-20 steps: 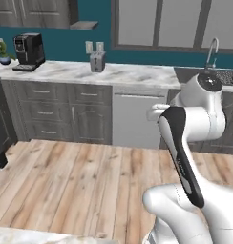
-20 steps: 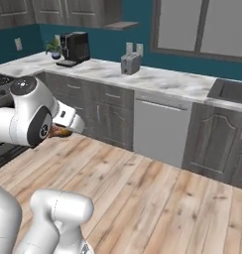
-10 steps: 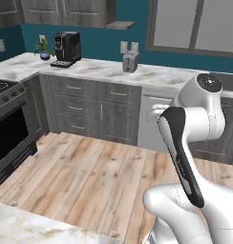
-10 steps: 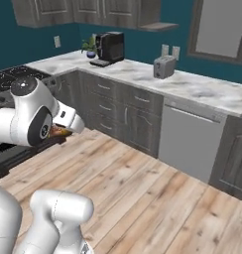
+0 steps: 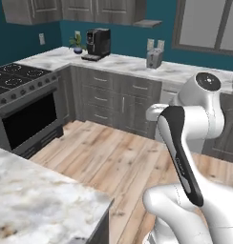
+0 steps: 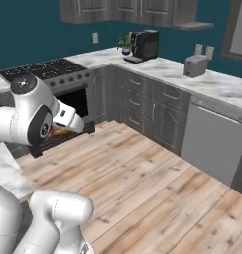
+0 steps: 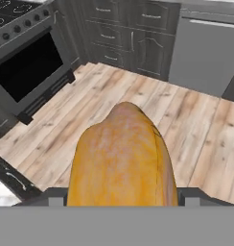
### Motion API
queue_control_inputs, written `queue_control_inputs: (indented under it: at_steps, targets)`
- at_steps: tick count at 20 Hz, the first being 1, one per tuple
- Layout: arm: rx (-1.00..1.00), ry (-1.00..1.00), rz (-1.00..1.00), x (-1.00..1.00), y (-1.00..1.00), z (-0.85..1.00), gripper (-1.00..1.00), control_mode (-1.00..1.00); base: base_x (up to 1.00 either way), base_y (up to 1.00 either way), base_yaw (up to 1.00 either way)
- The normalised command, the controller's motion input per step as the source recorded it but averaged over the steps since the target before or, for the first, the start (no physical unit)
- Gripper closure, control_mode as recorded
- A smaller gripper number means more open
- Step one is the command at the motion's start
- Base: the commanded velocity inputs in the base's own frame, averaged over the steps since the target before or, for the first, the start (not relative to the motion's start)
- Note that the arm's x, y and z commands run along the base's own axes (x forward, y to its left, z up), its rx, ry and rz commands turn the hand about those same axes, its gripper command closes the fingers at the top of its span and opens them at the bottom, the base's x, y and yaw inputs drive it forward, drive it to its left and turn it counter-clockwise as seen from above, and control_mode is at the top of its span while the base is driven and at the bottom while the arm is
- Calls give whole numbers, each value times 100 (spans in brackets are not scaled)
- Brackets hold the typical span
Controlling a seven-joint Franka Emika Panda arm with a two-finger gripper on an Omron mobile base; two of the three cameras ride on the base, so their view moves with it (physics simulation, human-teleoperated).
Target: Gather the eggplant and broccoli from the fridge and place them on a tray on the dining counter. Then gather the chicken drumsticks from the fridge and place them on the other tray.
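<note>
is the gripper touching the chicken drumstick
Touching: in the hand view the chicken drumstick sits clamped in the gripper, with no gap at either side.

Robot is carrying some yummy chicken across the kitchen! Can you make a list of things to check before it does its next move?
1. Chicken drumstick in the gripper: ok, it sits between the fingertips in the hand view.
2. Grip firm enough for the drive: cannot tell, the drumstick hides the contact points.
3. Wooden floor ahead free of obstacles: ok, nothing lies on it.
4. Marble dining counter within reach: ok, its corner shows at the lower left of the left base view.
5. Tray for the drumstick located: cannot tell.
6. Arm away from the oven: ok, there is a gap in the left base view.
</note>
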Motion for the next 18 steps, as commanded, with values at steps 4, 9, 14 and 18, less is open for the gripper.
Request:
queue_control_inputs:
  at_steps: [4,9,14,18]
  targets:
    - [0,0,0,0,0,0,100,100,-83,0,31]
    - [0,0,0,0,0,0,100,100,-48,5,30]
    - [0,0,0,0,0,0,100,100,-31,31,30]
    - [0,0,0,0,0,0,100,100,-50,44,30]
